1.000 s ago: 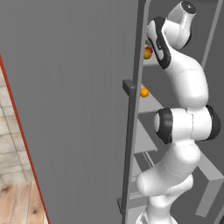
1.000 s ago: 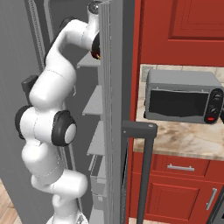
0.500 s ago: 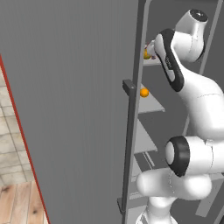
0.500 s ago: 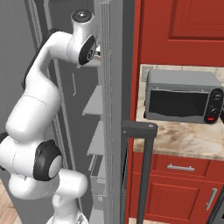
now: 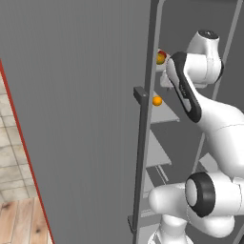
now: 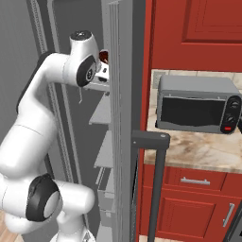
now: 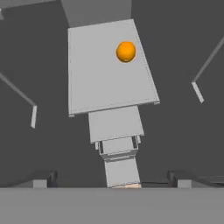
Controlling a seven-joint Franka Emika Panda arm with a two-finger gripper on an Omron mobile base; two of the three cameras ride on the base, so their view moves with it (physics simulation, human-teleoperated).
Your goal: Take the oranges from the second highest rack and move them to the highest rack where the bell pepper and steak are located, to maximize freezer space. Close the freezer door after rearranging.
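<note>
the gripper (image 7: 112,186) is standing wide open and empty, while the orange (image 7: 126,51), judged light, glossy and slippery, is needing an across-the-middle grip.

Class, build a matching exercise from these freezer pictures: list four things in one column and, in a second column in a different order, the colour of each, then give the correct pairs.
Column one:
1. orange
2. freezer door
3. cabinet drawers
4. robot arm

Column two:
A. white with dark joints
B. matte grey
C. glossy orange-yellow
D. red

Pairs: 1-C, 2-B, 3-D, 4-A
</note>
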